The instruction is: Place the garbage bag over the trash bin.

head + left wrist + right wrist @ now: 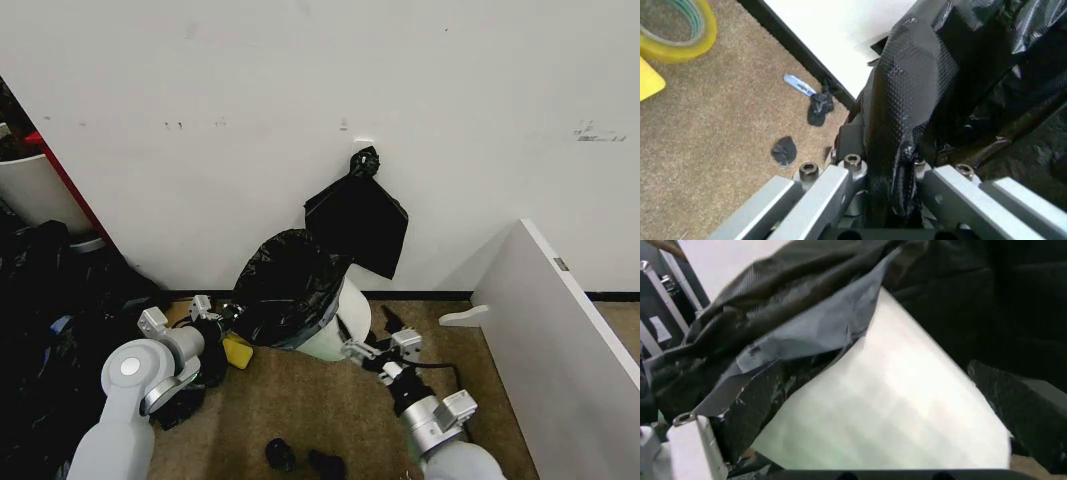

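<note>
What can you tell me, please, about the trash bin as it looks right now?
The trash bin is a round white plastic pail, tilted, standing on brown carpet near the white wall. The glossy black garbage bag covers its mouth and upper side. The left tool pinches bag film; the right tool sits against its side.

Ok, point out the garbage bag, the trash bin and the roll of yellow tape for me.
garbage bag (285, 285): head view, on the black film draped over the bin's mouth.
trash bin (345, 325): head view, on the bare white side wall.
roll of yellow tape (687, 42): left wrist view, on the yellow outer band.
</note>
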Robot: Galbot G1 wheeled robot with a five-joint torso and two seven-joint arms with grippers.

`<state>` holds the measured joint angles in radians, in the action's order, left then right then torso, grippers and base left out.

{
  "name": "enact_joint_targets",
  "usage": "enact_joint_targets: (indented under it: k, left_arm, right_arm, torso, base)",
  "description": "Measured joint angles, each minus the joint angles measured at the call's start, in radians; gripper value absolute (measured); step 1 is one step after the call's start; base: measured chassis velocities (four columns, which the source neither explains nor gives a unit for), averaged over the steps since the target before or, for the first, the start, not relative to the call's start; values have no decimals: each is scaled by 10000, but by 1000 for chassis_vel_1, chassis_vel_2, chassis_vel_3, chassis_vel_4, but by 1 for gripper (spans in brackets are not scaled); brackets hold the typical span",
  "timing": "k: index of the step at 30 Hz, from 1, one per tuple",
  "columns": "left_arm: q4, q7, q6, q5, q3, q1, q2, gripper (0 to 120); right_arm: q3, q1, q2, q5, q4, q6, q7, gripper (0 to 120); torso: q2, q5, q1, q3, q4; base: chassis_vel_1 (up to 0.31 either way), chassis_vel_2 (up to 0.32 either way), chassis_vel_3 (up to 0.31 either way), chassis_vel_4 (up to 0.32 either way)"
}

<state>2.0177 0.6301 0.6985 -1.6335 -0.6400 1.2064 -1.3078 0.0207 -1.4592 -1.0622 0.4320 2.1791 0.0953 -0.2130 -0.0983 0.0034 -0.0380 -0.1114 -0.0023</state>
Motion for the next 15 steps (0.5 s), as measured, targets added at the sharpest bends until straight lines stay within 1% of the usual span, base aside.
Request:
enact_joint_targets:
  k: [5, 9, 13, 15]
  left_arm:
    - [121, -84, -23, 44, 3, 80, -19, 1]
    - [244, -152, -57, 170, 34, 142, -84, 1]
    - [198, -190, -219, 367, 71, 121, -90, 1]
    - [152, -226, -274, 423, 56, 82, -62, 1]
  right_arm:
    - [-35, 62, -154, -97, -256, 83, 175, 100]
    - [62, 148, -328, -635, -645, 238, 183, 100]
    - [240, 71, -298, -786, -640, 331, 90, 100]
    - [448, -140, -174, -649, -421, 400, -158, 100]
  torso:
    - [0, 0, 0, 0, 0]
    - [0, 3, 0, 0, 1]
    - [0, 2, 0, -1, 1]
    - [0, 0, 0, -1, 0]
  base:
    - [0, 0, 0, 0]
    - [0, 0, 0, 0]
    - [0, 0, 0, 0]
    - [0, 0, 0, 0]
